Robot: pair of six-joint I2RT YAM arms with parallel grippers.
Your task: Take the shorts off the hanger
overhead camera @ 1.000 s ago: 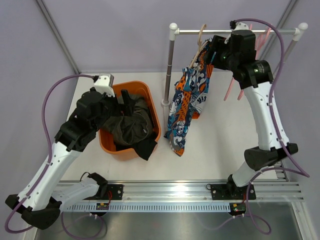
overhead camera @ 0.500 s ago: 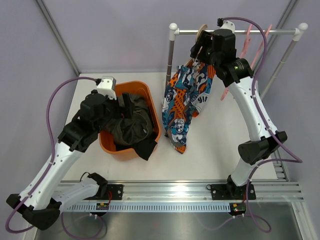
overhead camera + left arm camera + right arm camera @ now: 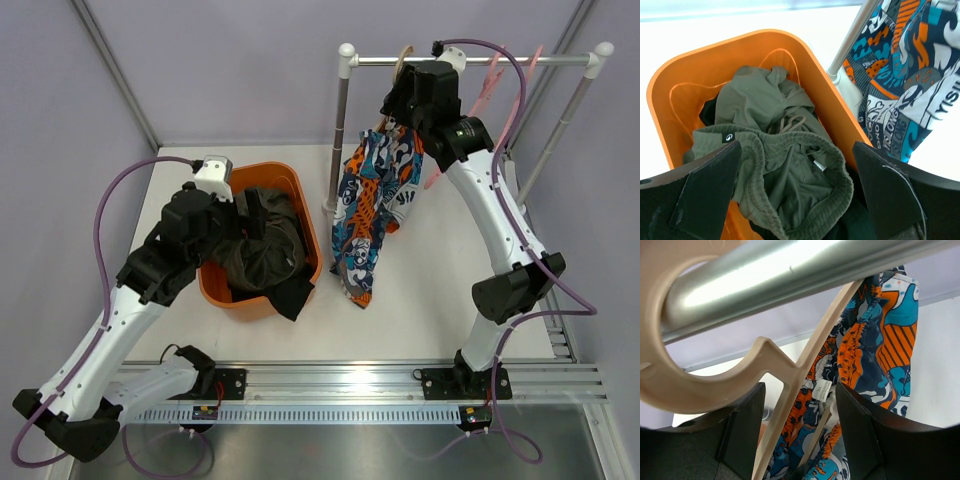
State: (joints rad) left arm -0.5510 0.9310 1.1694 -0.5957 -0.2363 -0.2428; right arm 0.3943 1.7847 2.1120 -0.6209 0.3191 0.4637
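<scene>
The patterned shorts [image 3: 370, 205] hang from a beige hanger [image 3: 402, 62] on the rail [image 3: 540, 62]. My right gripper [image 3: 396, 100] is open just under the rail. In the right wrist view [image 3: 800, 390] its fingers stand either side of the hanger's neck [image 3: 785, 405], with the patterned shorts [image 3: 880, 350] behind. The olive green shorts [image 3: 262, 250] and black shorts [image 3: 290, 295] lie in the orange basket [image 3: 310, 215]. My left gripper [image 3: 250, 205] is open and empty above the olive shorts [image 3: 785, 165]. The black shorts [image 3: 860, 225] show under them.
Pink hangers [image 3: 490, 80] hang on the rail to the right of my right gripper. The rack's left post [image 3: 340, 130] stands between the basket and the patterned shorts and shows in the left wrist view [image 3: 850, 45]. The black shorts drape over the basket's near rim.
My right gripper has moved left along the rail to the beige hanger, and the patterned shorts have swung slightly left. My left arm has barely moved.
</scene>
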